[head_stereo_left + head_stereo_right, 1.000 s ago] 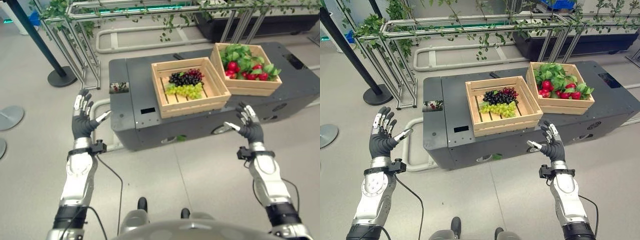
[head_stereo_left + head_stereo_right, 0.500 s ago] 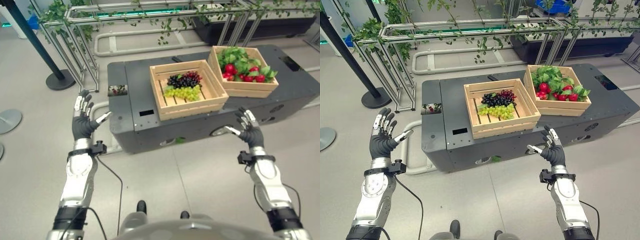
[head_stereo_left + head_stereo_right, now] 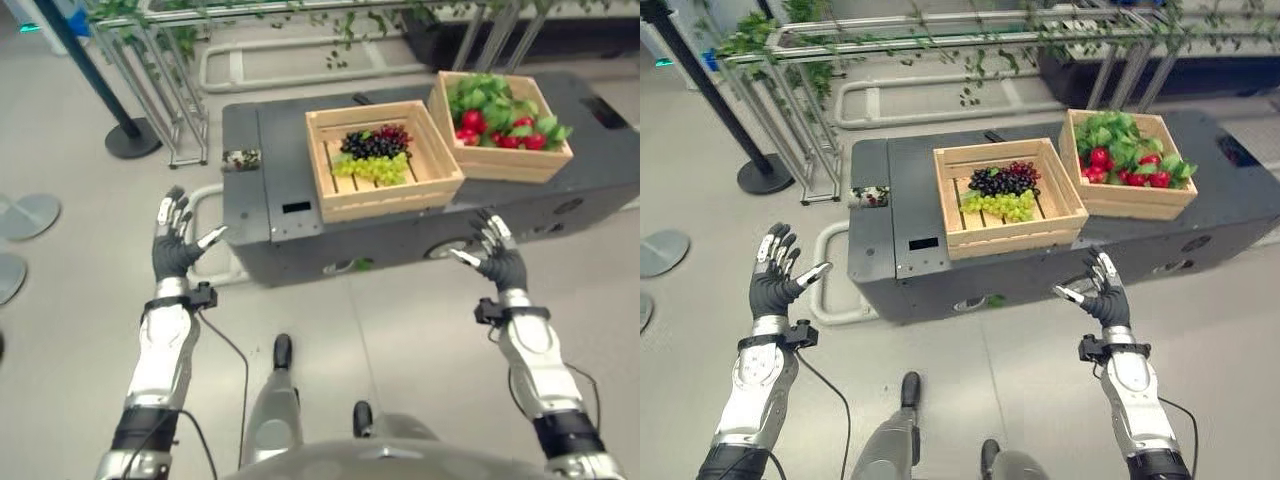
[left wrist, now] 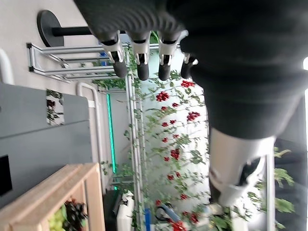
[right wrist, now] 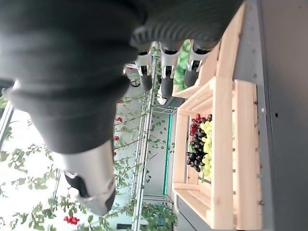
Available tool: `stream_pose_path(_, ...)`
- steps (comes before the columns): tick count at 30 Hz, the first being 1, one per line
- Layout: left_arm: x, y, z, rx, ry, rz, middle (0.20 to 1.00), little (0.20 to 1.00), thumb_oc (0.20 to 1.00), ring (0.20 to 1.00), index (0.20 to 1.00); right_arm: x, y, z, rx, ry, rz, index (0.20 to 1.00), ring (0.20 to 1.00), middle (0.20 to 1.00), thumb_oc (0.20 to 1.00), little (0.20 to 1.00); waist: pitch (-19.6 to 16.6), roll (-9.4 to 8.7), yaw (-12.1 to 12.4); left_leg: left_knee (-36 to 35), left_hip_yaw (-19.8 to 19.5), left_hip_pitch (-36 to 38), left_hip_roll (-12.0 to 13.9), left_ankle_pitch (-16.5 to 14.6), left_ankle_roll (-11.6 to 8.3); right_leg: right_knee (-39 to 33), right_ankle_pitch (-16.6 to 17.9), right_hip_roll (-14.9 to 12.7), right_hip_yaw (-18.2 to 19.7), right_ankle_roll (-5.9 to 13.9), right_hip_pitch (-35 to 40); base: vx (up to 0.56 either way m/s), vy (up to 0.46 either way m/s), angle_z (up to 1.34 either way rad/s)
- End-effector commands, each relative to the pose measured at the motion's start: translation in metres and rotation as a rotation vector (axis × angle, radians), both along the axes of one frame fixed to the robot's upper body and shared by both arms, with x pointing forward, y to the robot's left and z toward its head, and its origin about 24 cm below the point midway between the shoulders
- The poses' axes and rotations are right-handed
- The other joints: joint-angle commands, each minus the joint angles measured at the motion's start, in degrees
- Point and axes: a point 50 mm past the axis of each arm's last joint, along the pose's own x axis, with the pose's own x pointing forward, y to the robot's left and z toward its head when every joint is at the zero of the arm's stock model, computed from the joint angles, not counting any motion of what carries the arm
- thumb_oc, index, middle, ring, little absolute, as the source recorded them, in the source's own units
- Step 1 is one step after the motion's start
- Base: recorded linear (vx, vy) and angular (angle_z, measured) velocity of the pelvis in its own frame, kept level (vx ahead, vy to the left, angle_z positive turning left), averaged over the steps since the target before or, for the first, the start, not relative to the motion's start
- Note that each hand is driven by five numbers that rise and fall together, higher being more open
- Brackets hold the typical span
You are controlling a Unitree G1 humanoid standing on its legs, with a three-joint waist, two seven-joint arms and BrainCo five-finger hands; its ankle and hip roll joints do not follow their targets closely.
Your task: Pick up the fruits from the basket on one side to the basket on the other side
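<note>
Two wooden crates stand on a low dark platform point(image 3: 270, 150). The nearer crate point(image 3: 383, 160) holds dark grapes point(image 3: 372, 143) and green grapes point(image 3: 374, 170). The far right crate point(image 3: 503, 125) holds red fruits point(image 3: 510, 136) among green leaves. My left hand point(image 3: 174, 249) is raised open over the floor, left of the platform. My right hand point(image 3: 495, 260) is open in front of the platform, below the right crate. Both hold nothing. The grape crate point(image 5: 219, 144) lies past my right hand's fingers point(image 5: 166, 72).
A metal rail frame point(image 3: 160, 85) with hanging vines stands behind and left of the platform. A dark post on a round base point(image 3: 130, 138) is at the far left. Grey discs point(image 3: 28, 215) lie on the floor at the left edge. Open floor lies before the platform.
The camera has tilted and shifted, so the whole scene sits slightly differently. Both hands stay raised and open in about the same pose.
</note>
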Motion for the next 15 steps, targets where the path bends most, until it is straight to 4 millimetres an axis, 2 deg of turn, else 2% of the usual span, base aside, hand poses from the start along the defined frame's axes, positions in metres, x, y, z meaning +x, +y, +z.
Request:
stream_pose_path(1,-0.001,0.003,0.031,0.147,-0.137,-0.018,1.0,1.0,1.0,1.0,1.0,0.011,0.007,0.033,0.011,-0.175,0.033,1.0,1.0,1.0,1.0,1.0,-3.4,-4.1,-0.2,6.5,2.1,-3.1,-1.3,-1.0,1.24,-0.4,-2.4,-4.9,-2.9,5.49,7.5,0.27,0.237,-0.74)
stream_pose_path(3,-0.002,0.005,0.032,0.165,-0.138,-0.019,1.0,1.0,1.0,1.0,1.0,0.011,0.009,0.03,0.021,-0.166,0.043,1.0,1.0,1.0,1.0,1.0,-3.6,-4.9,-0.1,7.6,2.3,-2.5,-2.2,-3.1,2.53,4.0,-1.5,-6.0,-2.2,6.53,5.5,0.21,0.225,-0.44)
stream_pose_path(4,-0.001,0.004,0.033,0.17,-0.137,-0.022,1.0,1.0,1.0,1.0,1.0,0.01,0.009,0.029,0.029,-0.163,0.041,1.0,1.0,1.0,1.0,1.0,-3.8,-5.15,-0.4,7.5,2.4,-1.9,-2.8,-3.6,2.87,5.7,0.1,-6.2,-1.9,7.06,4.8,0.2,0.23,-0.08)
stream_pose_path(6,0.0,0.001,0.031,0.167,-0.125,-0.041,1.0,1.0,1.0,1.0,1.0,0.006,0.009,0.024,0.042,-0.143,0.032,1.0,1.0,1.0,1.0,1.0,-3.8,-5.26,-1.1,7.3,2.1,-0.4,-4.4,-5.1,4.05,12.9,4.9,-6.6,-1.3,8.06,2.1,0.18,0.238,0.08)
stream_pose_path(8,0.0,0.0,0.029,0.159,-0.117,-0.05,1.0,1.0,1.0,1.0,1.0,0.005,0.009,0.022,0.043,-0.139,0.031,1.0,1.0,1.0,1.0,1.0,-2.4,-4.65,-2.2,6.3,1.8,1.6,-4.7,-5.5,4.78,20.1,9.3,-5.4,-1.2,8.18,-2.1,0.1,0.23,0.14)
stream_pose_path(9,0.0,0.0,0.029,0.166,-0.112,-0.051,1.0,1.0,1.0,1.0,1.0,0.005,0.01,0.021,0.05,-0.136,0.031,1.0,1.0,1.0,1.0,1.0,-1.7,-4.04,-2.5,5.8,1.8,2.5,-4.4,-5.7,5.13,22.3,9.1,-4.5,-2.1,7.94,-4.0,0.08,0.226,0.0)
stream_pose_path(10,0.0,0.001,0.027,0.182,-0.097,-0.043,1.0,1.0,1.0,1.0,1.0,0.005,0.012,0.018,0.051,-0.124,0.028,1.0,1.0,1.0,1.0,1.0,-1.1,-3.5,-2.7,4.6,2.5,4.2,-4.0,-6.2,5.41,22.7,7.9,-5.2,-4.8,7.61,-6.7,0.12,0.17,-0.12)
stream_pose_path(11,-0.001,0.001,0.026,0.18,-0.094,-0.047,1.0,1.0,1.0,1.0,1.0,0.005,0.012,0.017,0.046,-0.119,0.026,1.0,1.0,1.0,1.0,1.0,-1.1,-3.39,-3.0,3.8,2.3,5.2,-4.2,-6.2,5.41,21.0,7.1,-5.1,-5.6,7.53,-7.3,0.16,0.135,-0.1)
stream_pose_path(13,-0.001,-0.001,0.024,0.154,-0.097,-0.05,1.0,1.0,1.0,1.0,1.0,0.004,0.009,0.015,0.044,-0.111,0.012,1.0,1.0,1.0,1.0,1.0,-0.8,-3.33,-3.6,2.0,2.1,6.8,-5.0,-5.9,4.86,12.7,4.1,-3.5,-6.2,6.39,-8.9,0.19,0.042,-0.13)
stream_pose_path(15,0.001,-0.002,0.024,0.148,-0.098,-0.055,1.0,1.0,1.0,1.0,1.0,0.002,0.005,0.015,0.023,-0.111,-0.005,1.0,1.0,1.0,1.0,1.0,-0.7,-3.83,-4.2,1.6,2.0,7.8,-5.5,-6.4,4.41,5.5,4.5,-3.5,-6.0,6.09,-8.4,0.16,-0.037,-0.05)
